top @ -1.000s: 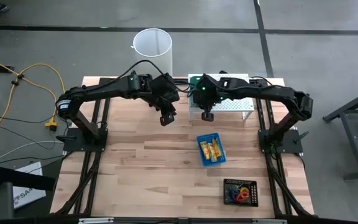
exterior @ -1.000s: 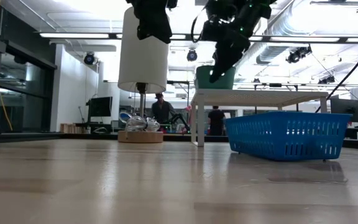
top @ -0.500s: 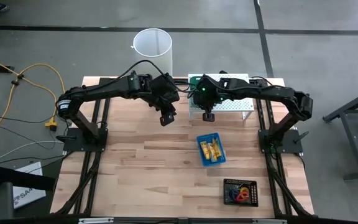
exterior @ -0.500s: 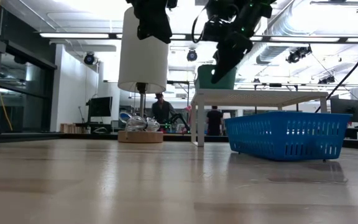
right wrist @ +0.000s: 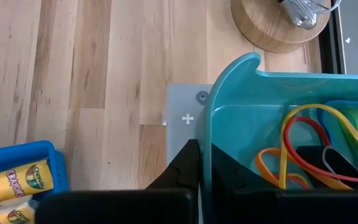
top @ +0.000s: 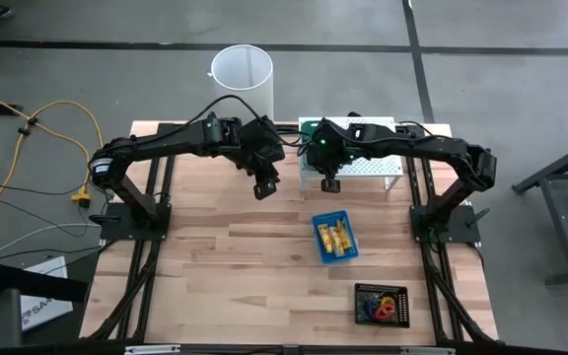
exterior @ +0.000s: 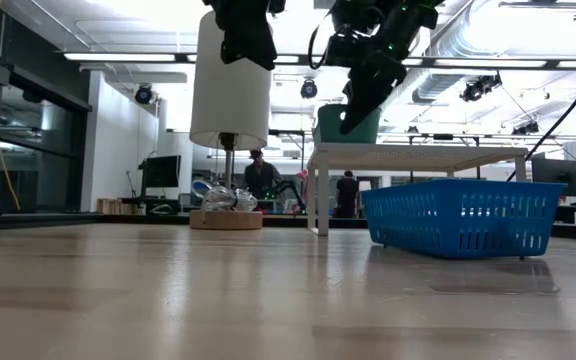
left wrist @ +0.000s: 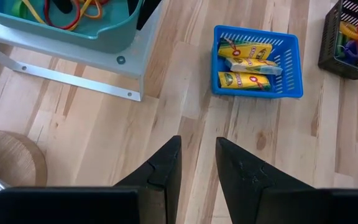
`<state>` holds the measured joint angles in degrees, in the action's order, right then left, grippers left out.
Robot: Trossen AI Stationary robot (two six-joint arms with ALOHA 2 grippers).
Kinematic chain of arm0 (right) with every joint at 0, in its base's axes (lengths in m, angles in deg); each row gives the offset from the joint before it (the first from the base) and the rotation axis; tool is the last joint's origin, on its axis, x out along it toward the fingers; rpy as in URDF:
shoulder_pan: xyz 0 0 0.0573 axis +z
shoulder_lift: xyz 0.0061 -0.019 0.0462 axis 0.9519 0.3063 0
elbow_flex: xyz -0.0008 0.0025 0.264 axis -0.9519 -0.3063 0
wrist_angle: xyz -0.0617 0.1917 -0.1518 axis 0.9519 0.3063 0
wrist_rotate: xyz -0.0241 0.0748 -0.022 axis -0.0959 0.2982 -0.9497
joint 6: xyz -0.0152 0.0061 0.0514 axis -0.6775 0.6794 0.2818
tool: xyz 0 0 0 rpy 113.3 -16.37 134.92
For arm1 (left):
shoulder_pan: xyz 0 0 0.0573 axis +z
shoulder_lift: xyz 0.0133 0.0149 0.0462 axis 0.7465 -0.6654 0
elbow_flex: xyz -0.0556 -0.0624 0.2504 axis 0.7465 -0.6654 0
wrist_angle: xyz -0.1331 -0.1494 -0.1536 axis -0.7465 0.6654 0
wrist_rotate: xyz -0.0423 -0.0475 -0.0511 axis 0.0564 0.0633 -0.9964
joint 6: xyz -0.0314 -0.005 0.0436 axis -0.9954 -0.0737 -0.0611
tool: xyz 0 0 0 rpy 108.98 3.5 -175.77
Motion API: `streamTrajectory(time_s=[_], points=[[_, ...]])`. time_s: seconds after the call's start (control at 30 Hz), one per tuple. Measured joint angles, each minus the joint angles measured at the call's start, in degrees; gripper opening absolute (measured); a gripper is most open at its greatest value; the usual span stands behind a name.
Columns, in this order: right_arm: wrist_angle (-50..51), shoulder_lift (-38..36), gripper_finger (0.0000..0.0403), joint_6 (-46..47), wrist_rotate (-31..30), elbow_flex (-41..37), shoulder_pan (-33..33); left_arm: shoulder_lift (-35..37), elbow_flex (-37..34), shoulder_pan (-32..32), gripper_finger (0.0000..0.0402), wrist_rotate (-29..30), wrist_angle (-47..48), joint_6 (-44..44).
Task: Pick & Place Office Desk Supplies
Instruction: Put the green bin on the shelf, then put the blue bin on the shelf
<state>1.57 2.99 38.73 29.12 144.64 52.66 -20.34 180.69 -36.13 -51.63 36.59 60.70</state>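
Nothing shifted over the last second: right claw (top: 330,183) poised nearly closed at the teal tray (right wrist: 272,93) rim beside its rubber bands (right wrist: 309,146), left claw (top: 262,188) idle, narrowly parted, no pick begun

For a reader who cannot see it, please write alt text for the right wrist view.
The right gripper pinches the rim of a teal tray holding red, yellow and orange rubber bands, on a white stand. Beside it, a blue basket with yellow crayon packets.

Bright ceiling strip lights (exterior: 118,56) glare; table (exterior: 218,300) foreground blurred.
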Motion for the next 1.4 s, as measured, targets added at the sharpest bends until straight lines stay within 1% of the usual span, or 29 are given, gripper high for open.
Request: streamTrajectory(time_s=[0.23, 0.33, 0.53, 0.7, 0.93, 1.13, 1.4], points=[[0.0, 0.0, 0.0002, 0.0, -0.1, 0.0, 0.0, 0.0, 0.0, 0.0, 0.0095, 0.0, 0.0, -0.2], [0.0, 0.0, 0.0009, 0.0, -0.2, 0.0, 0.0, 0.0, 0.0, 0.0, 0.0095, 0.0, 0.0, -0.2], [0.0, 0.0, 0.0051, 0.2, -1.8, 0.0, 0.0, 0.0, 0.0, 0.0, 0.0095, 0.0, 0.0, -0.2], [0.0, 0.0, 0.0088, 0.2, -1.6, 0.0, 0.0, 0.0, 0.0, 0.0, 0.0095, 0.0, 0.0, -0.1], [0.0, 0.0, 0.0119, 0.1, -0.9, 0.0, 0.0, 0.0, 0.0, 0.0, 0.0095, 0.0, 0.0, -0.1], [0.0, 0.0, 0.0130, 0.0, -0.1, 0.0, 0.0, 0.0, 0.0, 0.0, 0.0095, 0.0, 0.0, -0.1], [0.0, -0.4, 0.0131, 0.0, -0.6, 0.0, 0.0, 0.0, 0.0, 0.0, 0.0095, 0.0, 0.0, -0.1]])
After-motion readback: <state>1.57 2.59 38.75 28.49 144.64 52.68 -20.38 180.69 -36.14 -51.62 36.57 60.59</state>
